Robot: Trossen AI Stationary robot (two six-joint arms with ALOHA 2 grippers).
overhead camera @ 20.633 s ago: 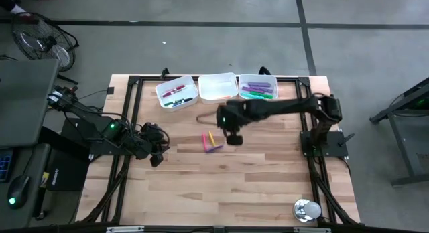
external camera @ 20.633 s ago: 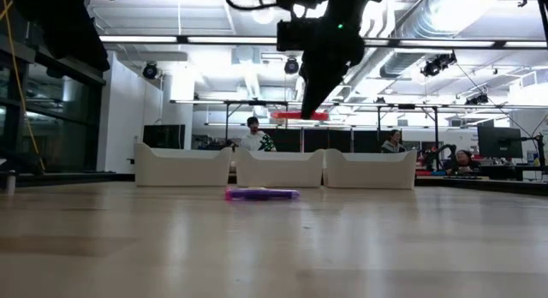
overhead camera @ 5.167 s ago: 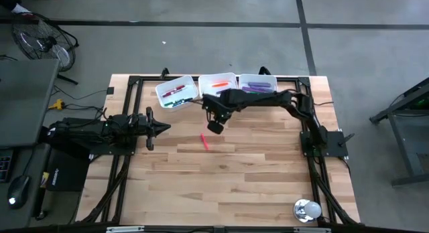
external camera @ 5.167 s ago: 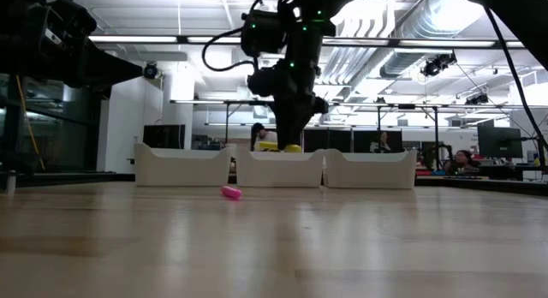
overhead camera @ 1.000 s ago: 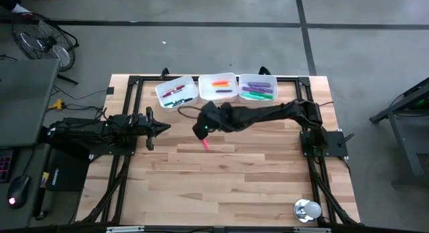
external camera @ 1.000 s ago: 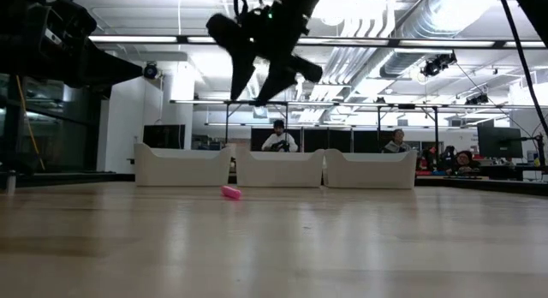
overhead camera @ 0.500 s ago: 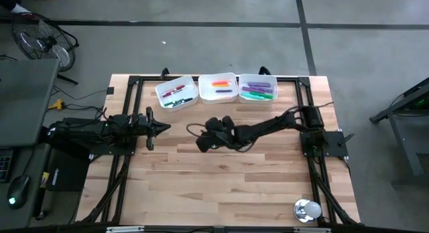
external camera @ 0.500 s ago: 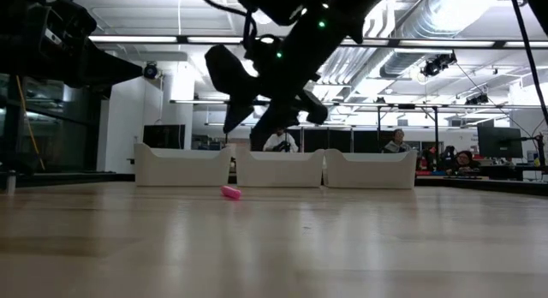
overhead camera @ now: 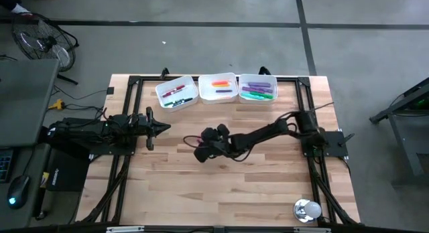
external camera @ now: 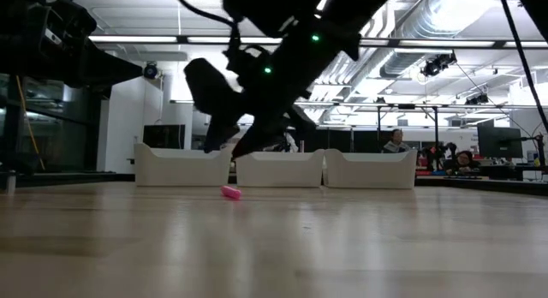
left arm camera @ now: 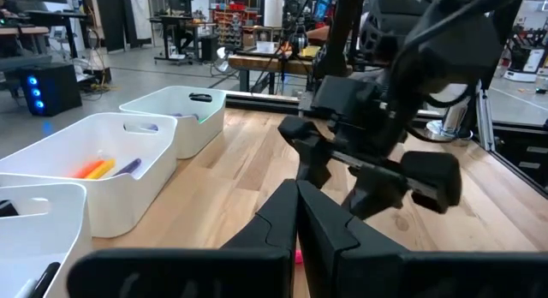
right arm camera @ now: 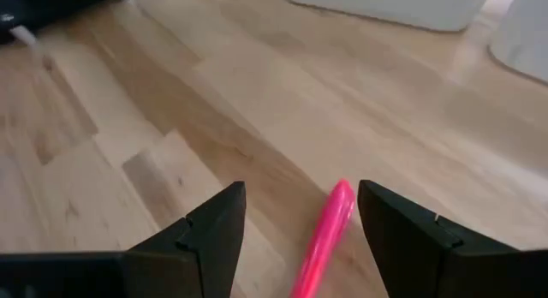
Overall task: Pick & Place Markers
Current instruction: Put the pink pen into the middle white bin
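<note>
One pink marker lies flat on the wooden table, seen end-on in the low view as the marker. My right gripper hovers open just above it, slanting down, one finger on either side and touching nothing. In the high view the right gripper covers the marker. My left gripper waits shut at the table's left, pointing level. More markers lie in three white trays at the far edge.
The three trays stand side by side: left tray, middle, right tray. A shiny round object sits at the near right corner. Black frame rails run along the table's sides. Bare wood lies nearer than the marker.
My right gripper has come down and toward the table's near edge, tipping less steeply, until it hangs low over the pink marker with its fingers now open. The marker has stayed where it was.
</note>
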